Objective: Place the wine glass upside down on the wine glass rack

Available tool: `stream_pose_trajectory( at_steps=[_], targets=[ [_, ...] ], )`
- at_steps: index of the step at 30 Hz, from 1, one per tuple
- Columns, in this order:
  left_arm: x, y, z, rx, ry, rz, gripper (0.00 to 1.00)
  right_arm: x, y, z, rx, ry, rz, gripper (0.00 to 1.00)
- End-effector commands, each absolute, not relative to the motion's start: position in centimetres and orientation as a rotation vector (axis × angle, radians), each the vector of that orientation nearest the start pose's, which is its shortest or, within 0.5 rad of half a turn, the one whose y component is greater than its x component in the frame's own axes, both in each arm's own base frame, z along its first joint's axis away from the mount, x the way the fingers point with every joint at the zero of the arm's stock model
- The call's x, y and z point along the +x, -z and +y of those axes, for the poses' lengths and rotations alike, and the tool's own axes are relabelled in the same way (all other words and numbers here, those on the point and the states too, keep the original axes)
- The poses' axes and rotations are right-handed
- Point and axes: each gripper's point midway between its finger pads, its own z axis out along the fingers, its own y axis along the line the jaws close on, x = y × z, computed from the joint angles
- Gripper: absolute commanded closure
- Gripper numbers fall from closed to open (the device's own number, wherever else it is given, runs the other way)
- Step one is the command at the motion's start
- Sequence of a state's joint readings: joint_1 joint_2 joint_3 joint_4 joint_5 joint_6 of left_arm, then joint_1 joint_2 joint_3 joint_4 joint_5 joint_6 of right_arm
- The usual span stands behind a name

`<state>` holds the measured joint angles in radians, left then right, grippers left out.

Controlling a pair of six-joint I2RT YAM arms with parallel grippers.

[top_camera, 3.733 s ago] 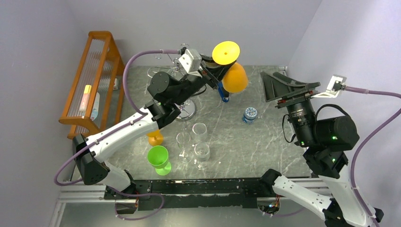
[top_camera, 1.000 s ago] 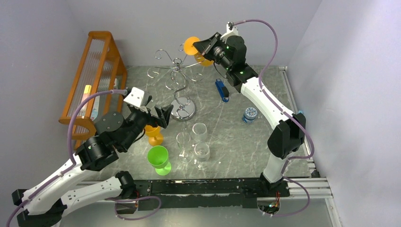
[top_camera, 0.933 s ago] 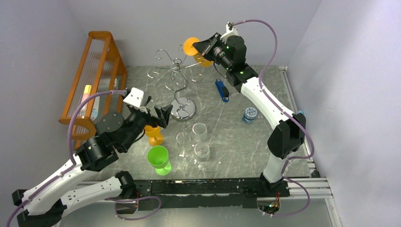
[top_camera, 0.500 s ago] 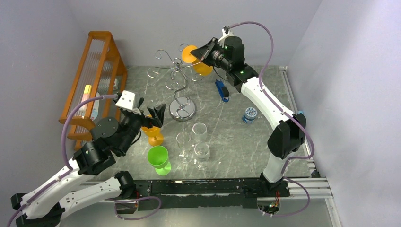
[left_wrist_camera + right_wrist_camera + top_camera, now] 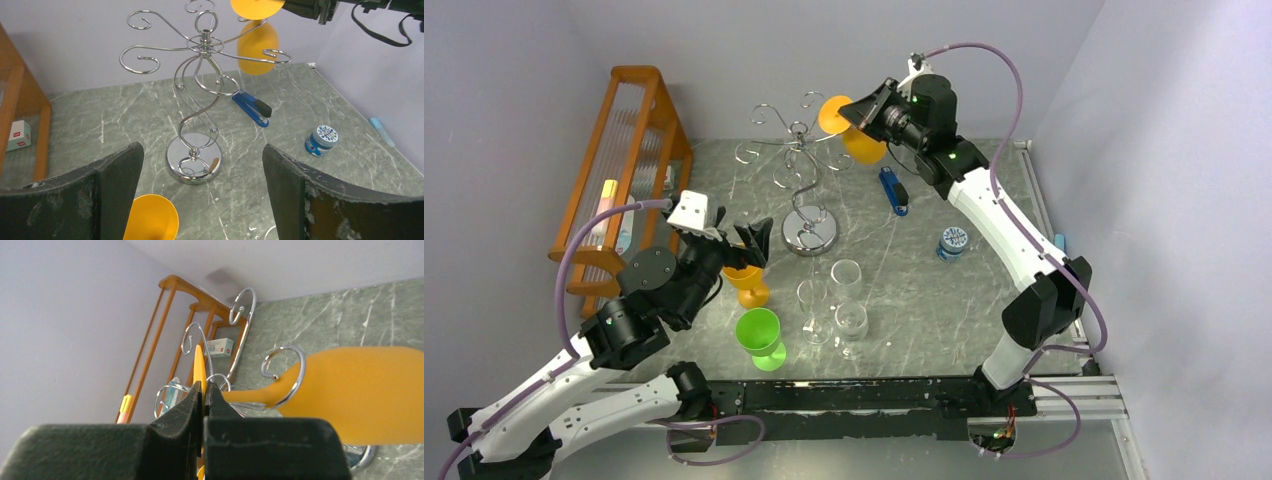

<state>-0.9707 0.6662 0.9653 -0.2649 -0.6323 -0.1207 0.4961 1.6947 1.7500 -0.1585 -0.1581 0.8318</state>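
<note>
The orange plastic wine glass [image 5: 865, 148] is up in the air over the back of the grey marble tabletop [image 5: 984, 300], flipped foot-up with the bowl hanging down. The right jaws are clenched on the thin rim of its round foot. The shiny chrome wire wine glass rack [image 5: 811, 236] sits at roughly 9 o'clock from the glass, nearest curled hook just beside the stem. I can't tell if it's hooked in yet. The stem's axis looks tilted, so I'd guess it needs straightening. The left jaws gape wide, empty, around 7 o'clock of the rack, well apart.
</note>
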Motion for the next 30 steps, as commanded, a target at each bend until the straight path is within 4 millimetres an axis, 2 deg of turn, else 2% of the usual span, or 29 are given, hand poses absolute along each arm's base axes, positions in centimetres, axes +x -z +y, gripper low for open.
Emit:
stream_pose_trajectory(
  at_steps=[1, 10, 16, 21, 24, 30],
  targets=[
    [22.4, -37.0, -14.6, 0.128, 0.369, 1.548, 0.08, 44.0, -41.6, 28.6, 0.206, -1.041, 1.739, 1.00],
    [22.4, -36.9, -14.6, 0.129, 0.368, 1.553, 0.08, 46.0, -41.0, 27.2, 0.251, -0.957, 1.727, 1.00],
    [22.4, -36.8, -14.6, 0.128, 0.365, 1.557, 0.07, 47.4, -40.0, 27.7, 0.223, -0.944, 1.746, 1.00],
    [22.5, -36.7, -14.7, 0.130, 0.361, 1.562, 0.07, 48.2, -39.4, 28.0, 0.205, -0.938, 1.763, 0.96],
    [22.5, -36.6, -14.8, 0.134, 0.358, 1.567, 0.07, 48.5, -39.3, 27.9, 0.204, -0.928, 1.770, 0.89],
    [22.6, -36.5, -15.0, 0.144, 0.358, 1.575, 0.05, 47.7, -40.4, 27.2, 0.190, -0.907, 1.746, 0.62]
  ],
)
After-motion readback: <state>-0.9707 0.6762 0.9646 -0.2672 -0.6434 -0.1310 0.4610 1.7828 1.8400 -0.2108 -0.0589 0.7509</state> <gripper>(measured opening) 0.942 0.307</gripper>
